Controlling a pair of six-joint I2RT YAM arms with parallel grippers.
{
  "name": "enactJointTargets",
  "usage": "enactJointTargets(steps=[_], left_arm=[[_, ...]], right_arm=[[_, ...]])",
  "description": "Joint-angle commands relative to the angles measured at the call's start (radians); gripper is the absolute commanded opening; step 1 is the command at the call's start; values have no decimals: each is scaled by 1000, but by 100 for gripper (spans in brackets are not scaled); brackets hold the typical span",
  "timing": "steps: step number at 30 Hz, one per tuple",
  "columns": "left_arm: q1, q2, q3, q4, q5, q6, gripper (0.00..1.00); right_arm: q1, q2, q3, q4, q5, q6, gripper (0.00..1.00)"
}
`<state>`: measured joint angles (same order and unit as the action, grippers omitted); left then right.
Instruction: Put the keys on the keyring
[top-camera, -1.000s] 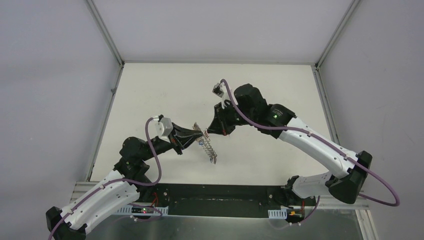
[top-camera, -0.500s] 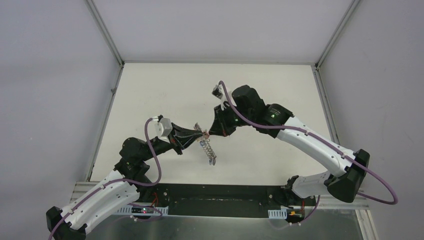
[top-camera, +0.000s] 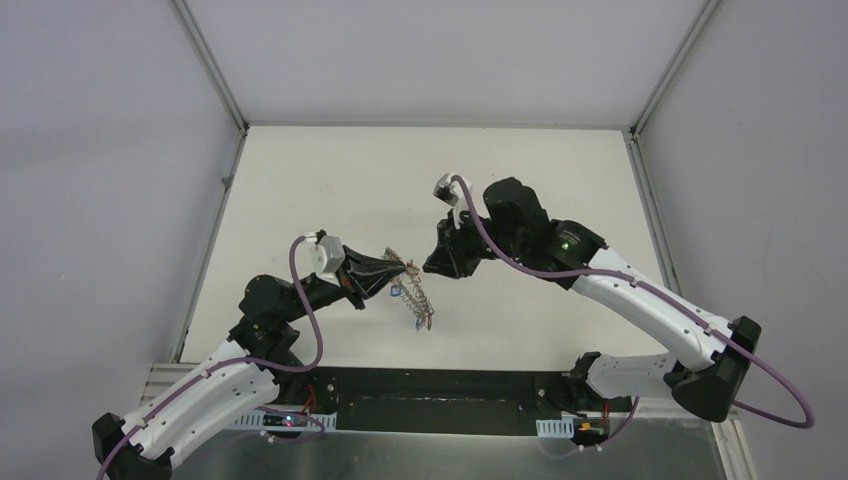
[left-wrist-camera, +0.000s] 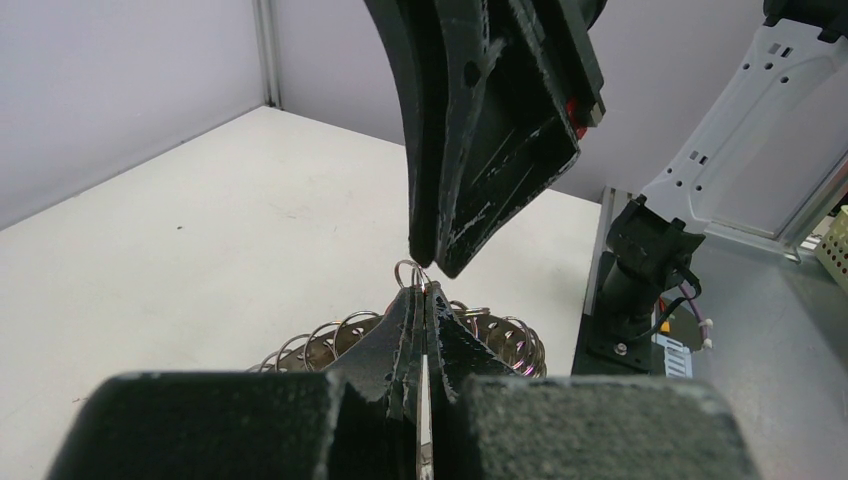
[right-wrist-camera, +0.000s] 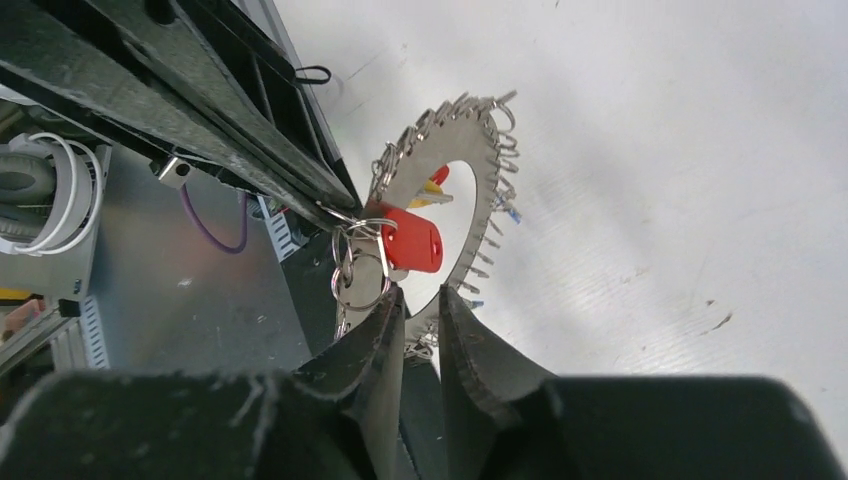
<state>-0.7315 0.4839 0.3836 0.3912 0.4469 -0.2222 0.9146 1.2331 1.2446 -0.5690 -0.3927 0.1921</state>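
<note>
Grey keyring (right-wrist-camera: 485, 205) sits pinched in the left hand (top-camera: 402, 268), just beside the slightly spread right hand (right-wrist-camera: 420, 297).

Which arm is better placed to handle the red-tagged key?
Right: right gripper, jaws parted and empty, beside the small red-tagged key; left gripper is shut on the large flat grey metal keyring.

off-white table (top-camera: 300, 180), plain pale grey walls (top-camera: 90, 150) on three sides, aluminium corner posts (top-camera: 208, 62), even light
</note>
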Motion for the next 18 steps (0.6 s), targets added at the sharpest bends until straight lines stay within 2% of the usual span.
enactJointTargets(steps=[1, 8, 9, 11, 15, 18], left_arm=[[4, -9, 6, 100, 5, -16, 0], [4, -11, 10, 96, 11, -19, 0], [4, -11, 10, 95, 13, -19, 0], [4, -12, 11, 91, 17, -19, 0], [4, -14, 13, 86, 20, -22, 0], [4, -14, 14, 85, 22, -22, 0]], right_arm=[[-4, -57, -11, 92, 27, -104, 22], [-5, -99, -68, 195, 10, -170, 19], [-5, -106, -82, 218, -72, -251, 17], [-5, -125, -122, 274, -128, -303, 16], [-5, -173, -196, 366, -147, -338, 32], [-5, -194, -223, 406, -173, -370, 36]])
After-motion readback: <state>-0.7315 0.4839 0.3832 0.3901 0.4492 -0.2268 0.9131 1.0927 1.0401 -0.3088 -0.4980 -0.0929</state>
